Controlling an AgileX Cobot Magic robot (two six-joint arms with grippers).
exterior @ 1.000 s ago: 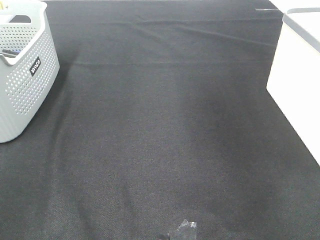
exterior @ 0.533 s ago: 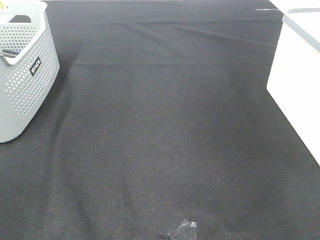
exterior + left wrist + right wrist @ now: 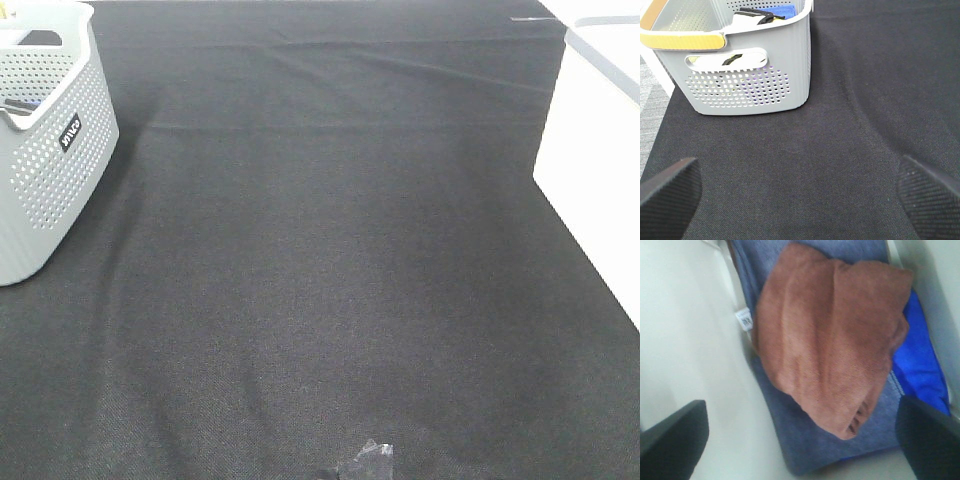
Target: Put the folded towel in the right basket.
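The folded brown towel (image 3: pixel 830 340) lies inside the white right basket (image 3: pixel 590 140), on top of a grey-blue towel (image 3: pixel 805 445) and a bright blue one (image 3: pixel 920 365). My right gripper (image 3: pixel 802 440) is open above it, apart from the towel, with its fingers (image 3: pixel 675 435) spread wide on either side. My left gripper (image 3: pixel 800 192) is open and empty over the black cloth, facing the grey left basket (image 3: pixel 750 75). Neither gripper shows in the exterior high view.
The grey perforated basket (image 3: pixel 45 130) stands at the far left and holds several cloths (image 3: pixel 765 12). A black cloth (image 3: pixel 330 250) covers the table. A small crumpled scrap (image 3: pixel 368 460) lies at its front edge.
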